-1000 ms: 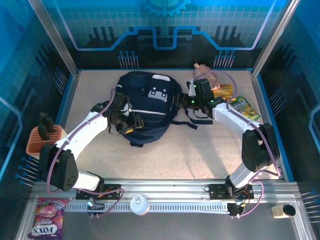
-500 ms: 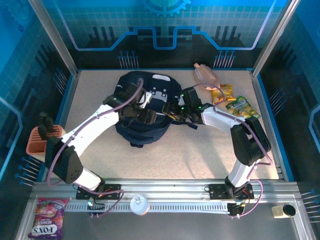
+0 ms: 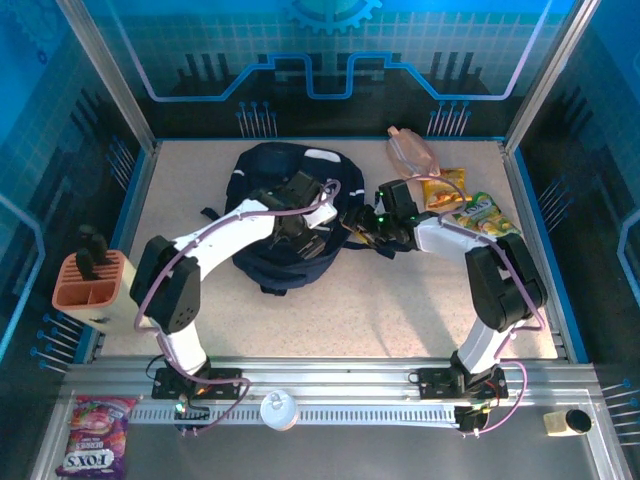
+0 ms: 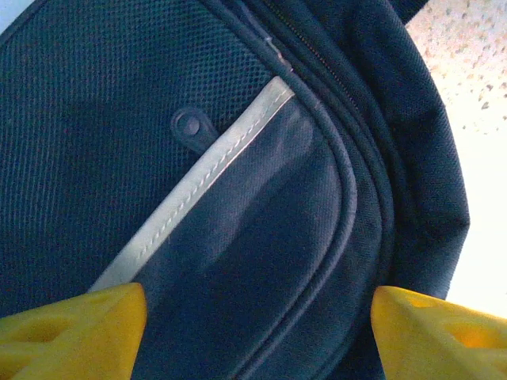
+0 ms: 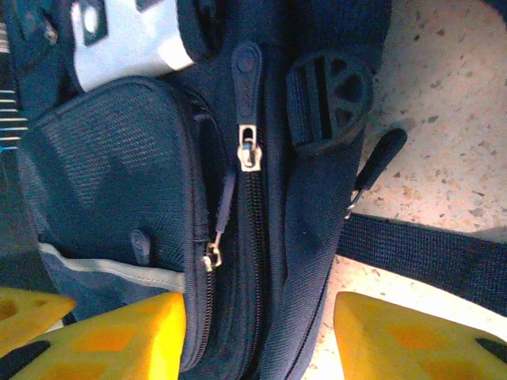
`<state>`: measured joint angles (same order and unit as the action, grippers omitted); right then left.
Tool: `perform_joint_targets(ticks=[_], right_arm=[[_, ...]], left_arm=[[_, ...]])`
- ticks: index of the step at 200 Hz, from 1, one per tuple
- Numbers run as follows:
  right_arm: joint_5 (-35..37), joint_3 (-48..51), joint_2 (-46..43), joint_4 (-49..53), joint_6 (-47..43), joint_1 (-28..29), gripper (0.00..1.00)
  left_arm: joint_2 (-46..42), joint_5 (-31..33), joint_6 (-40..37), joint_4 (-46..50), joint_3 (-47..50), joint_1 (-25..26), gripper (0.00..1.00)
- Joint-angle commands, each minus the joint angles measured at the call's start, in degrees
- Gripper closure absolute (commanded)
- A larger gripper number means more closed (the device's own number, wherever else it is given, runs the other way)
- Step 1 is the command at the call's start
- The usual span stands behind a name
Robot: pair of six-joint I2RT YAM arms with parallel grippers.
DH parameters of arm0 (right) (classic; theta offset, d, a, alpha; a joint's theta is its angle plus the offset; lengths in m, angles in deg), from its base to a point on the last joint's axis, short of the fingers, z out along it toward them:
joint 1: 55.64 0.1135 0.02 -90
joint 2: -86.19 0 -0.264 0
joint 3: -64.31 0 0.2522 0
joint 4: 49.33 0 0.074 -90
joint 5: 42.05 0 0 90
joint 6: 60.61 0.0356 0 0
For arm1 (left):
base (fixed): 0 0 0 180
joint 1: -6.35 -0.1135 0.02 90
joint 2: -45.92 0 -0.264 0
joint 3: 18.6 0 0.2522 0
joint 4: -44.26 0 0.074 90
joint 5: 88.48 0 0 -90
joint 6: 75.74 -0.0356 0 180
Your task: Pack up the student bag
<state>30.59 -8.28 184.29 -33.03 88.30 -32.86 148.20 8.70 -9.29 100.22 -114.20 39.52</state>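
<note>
Speckled beige bench (image 3: 400, 310) carries the student bag (image 3: 290, 180), lying flat. Above the bag's front pocket hangs the left pincer (image 4: 253, 317), its yellow tips spread wide and gripping nothing, a grey trim strip (image 4: 198, 182) just beyond them. At the bag's right side sits the right pincer (image 5: 257, 336), tips apart, astride the zipped edge below a metal zip pull (image 5: 249, 150); I cannot tell whether it presses the fabric.

left arm (image 3: 215, 238): white shell links, black joint housings | right arm (image 3: 445, 232): same white shells, bulky black elbow block | cables (image 3: 523, 385): mauve, looped loosely along each arm | bases (image 3: 195, 385): black bolted brackets | wrist light (image 3: 382, 212): small green dot | jaws: bright yellow, wedge-shaped, sunken diamond facets
</note>
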Motion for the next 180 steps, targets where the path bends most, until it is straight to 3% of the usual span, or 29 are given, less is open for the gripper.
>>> perform_joint_targets(ticks=[1, 63, 105, 133, 156, 180], right_arm=[[0.9, 1.1, -2.7, 0.7, -1.0, -1.1, 0.47], [2.4, 2.1, -5.1, 2.1, -1.8, -2.9, 0.47], [2.3, 2.5, -4.9, 2.0, -1.4, -3.4, 0.47], [2.3, 2.7, -5.2, 1.6, -1.5, -3.7, 0.46], [2.1, 2.4, -5.2, 1.6, -1.9, -4.0, 0.46], [1.9, 2.0, -5.2, 1.6, -2.2, -4.3, 0.46]], left_arm=[[2.7, 0.6, -8.4, 4.8, -5.0, 0.4, 0.25], [7.6, -4.9, -10.6, 12.5, -9.7, 0.4, 0.25], [8.4, 1.6, -11.3, 7.2, -7.7, 1.0, 0.26], [8.2, 6.8, -11.9, 3.9, -6.2, 1.3, 0.37], [8.6, 7.0, -12.1, 4.3, -6.2, 1.4, 0.40], [9.4, 6.1, -12.6, 5.8, -6.3, 1.3, 0.35]])
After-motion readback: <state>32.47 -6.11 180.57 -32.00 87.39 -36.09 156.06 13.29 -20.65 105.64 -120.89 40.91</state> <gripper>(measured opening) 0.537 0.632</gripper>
